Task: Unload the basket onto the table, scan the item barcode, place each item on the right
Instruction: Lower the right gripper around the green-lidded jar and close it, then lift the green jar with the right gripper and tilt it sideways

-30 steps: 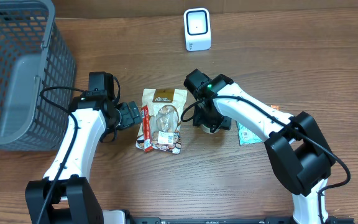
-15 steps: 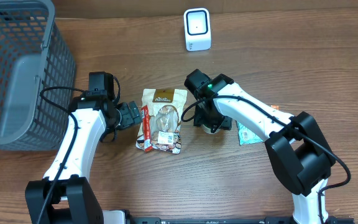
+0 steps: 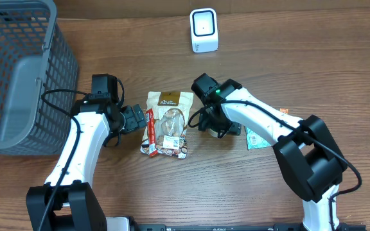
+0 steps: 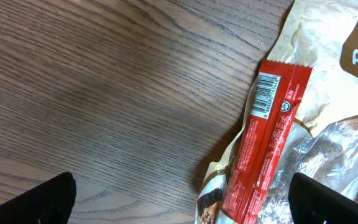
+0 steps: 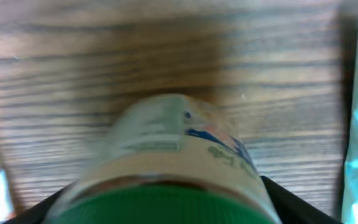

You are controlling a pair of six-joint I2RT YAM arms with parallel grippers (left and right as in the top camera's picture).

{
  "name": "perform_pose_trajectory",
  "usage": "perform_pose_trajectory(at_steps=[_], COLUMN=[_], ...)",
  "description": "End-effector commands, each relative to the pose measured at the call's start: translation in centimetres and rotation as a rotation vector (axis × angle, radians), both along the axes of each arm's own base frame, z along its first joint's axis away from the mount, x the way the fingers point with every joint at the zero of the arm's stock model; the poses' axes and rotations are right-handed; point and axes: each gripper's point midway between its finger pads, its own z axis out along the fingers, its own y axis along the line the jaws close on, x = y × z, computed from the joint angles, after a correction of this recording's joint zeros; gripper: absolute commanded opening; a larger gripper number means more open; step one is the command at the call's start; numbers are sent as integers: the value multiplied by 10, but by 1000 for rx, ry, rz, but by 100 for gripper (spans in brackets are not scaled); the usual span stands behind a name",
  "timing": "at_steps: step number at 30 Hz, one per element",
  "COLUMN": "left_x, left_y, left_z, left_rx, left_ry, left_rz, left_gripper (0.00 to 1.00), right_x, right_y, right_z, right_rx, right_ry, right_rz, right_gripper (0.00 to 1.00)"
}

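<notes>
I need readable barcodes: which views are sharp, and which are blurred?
Left wrist: sharp, the white barcode on the long red foil wrapper crisp. Right wrist: blurred, the green-topped printed tub smeared near the lens. Overhead: sharp, evenly lit, without strong glare.

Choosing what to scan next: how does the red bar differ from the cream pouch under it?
The red bar is narrow and solid red; the cream pouch is much wider, with a clear window. The red bar lies on top, along the cream pouch's left edge; the cream pouch rests on the table. The red bar's barcode faces up; the cream pouch's small white label is too small to read. Both lie flat.
</notes>
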Motion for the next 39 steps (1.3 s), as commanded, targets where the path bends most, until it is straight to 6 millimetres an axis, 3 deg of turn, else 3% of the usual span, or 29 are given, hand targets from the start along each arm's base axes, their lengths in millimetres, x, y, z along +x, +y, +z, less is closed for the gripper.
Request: perform_pose_trajectory(at_steps=[1,6,15,18,24,32,35,39], left_x=[5,5,5,5,5,5,5,5], left_y=[0,0,0,0,0,0,0,0], left_z=[6,6,6,6,6,6,6,6], left_rx=[2,1,1,1,1,1,1,1], left_ry=[-21,-21,-20,-20,-20,-20,-21,-21], left_rz=[6,6,6,6,6,6,6,6], left_gripper=[100,100,100,100,100,100,100,100], right_x=[-2,-1,1,2,-1,-8,-8,-9], right_y=[-6,-6,-5,-5,-8,4,5,-4], right_z=[-8,-8,3,19,63,125,140,153], right_rx=[-21,-22,-24,-21,35,417,570,673], right_ry=[13,10,13,9,-8,101,193,299], right_rz=[-7,-7,-7,-8,-24,-112,-162,-271], right_gripper=[84,81,52,50,35,17,8,6])
